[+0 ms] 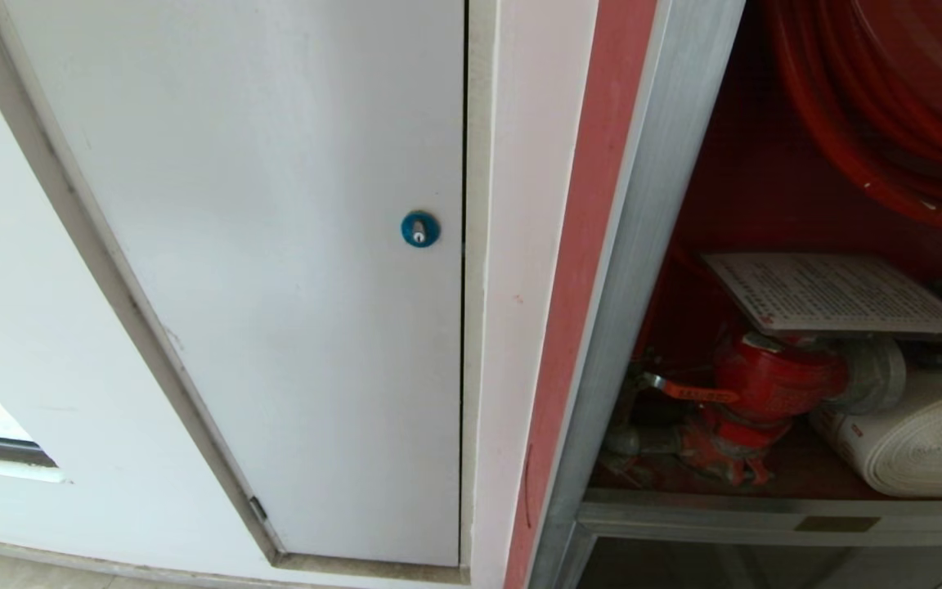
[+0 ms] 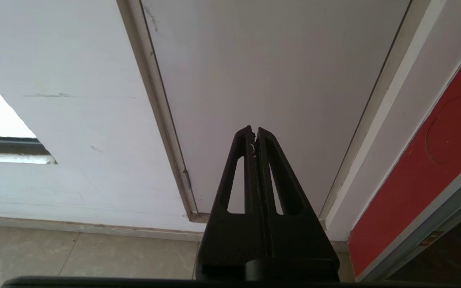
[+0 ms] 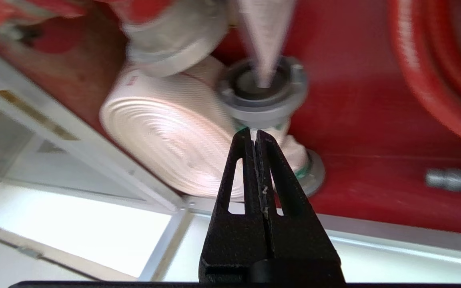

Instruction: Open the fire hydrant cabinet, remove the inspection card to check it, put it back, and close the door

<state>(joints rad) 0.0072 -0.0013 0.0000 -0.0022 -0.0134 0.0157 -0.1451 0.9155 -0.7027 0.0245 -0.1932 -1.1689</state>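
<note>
The fire hydrant cabinet (image 1: 643,245) stands open at the right of the head view, red inside. The inspection card (image 1: 831,294), white and densely printed, lies flat on top of the red valve (image 1: 773,384). A white rolled hose (image 1: 929,442) lies beside the valve, with the red hose reel (image 1: 888,106) above. The door is out of view. My right gripper (image 3: 254,131) is shut and empty, in front of the rolled hose (image 3: 166,136) and a grey coupling (image 3: 262,96). My left gripper (image 2: 254,130) is shut and empty, low in front of the white panel (image 2: 274,80). Neither gripper shows in the head view.
A plain white panel (image 1: 275,245) with a round blue lock (image 1: 420,229) fills the wall left of the cabinet. The cabinet's silver sill (image 1: 765,515) runs under the valve and hose. A grey metal nozzle (image 3: 454,180) is against the red back wall inside. Tiled floor (image 2: 74,256) lies below the wall.
</note>
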